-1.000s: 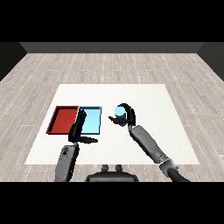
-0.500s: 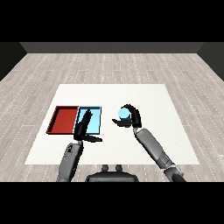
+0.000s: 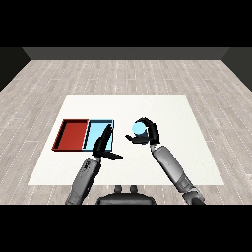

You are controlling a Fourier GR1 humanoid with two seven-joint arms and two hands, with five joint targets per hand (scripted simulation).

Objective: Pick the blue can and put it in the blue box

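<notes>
The blue can [image 3: 139, 130] is held above the white table [image 3: 162, 108], right of the trays. My right hand [image 3: 147, 133] curls round it, fingers over its top and thumb beside it. The light blue tray [image 3: 95, 133] lies left of the can, side by side with the red tray [image 3: 73, 134]. My left hand [image 3: 103, 146] hovers over the blue tray's near right corner with straight fingers and the thumb spread; it holds nothing and hides part of that tray's edge.
Both grey forearms come in from the lower corners. The table's white top stretches wide behind and to the right of the trays, ending at a wooden floor.
My left hand has slid to the right over the blue tray's near corner. The right hand with the can has shifted slightly to the right and nearer.
</notes>
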